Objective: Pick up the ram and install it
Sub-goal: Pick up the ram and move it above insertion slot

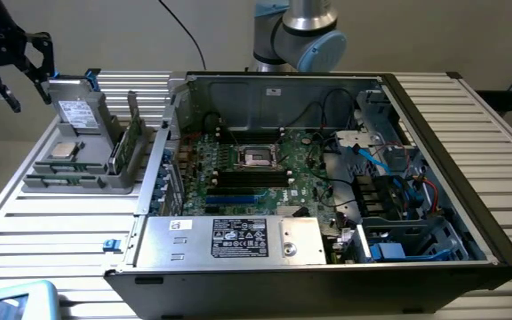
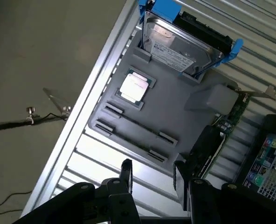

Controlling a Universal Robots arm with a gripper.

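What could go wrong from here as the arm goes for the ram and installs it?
1. The open gripper sits on the ram side of the tall drive; a stray path to the ram could strike it.
2. The ram stands on edge, tight in the holder, so a finger might snag there.
3. Cables lie near the memory slots and could get caught.

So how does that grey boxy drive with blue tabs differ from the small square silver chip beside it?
The grey boxy drive with blue tabs stands propped on edge; the small square silver chip lies flat. The drive is far bigger and oblong; the chip is square. Both sit in the same grey plastic holder.
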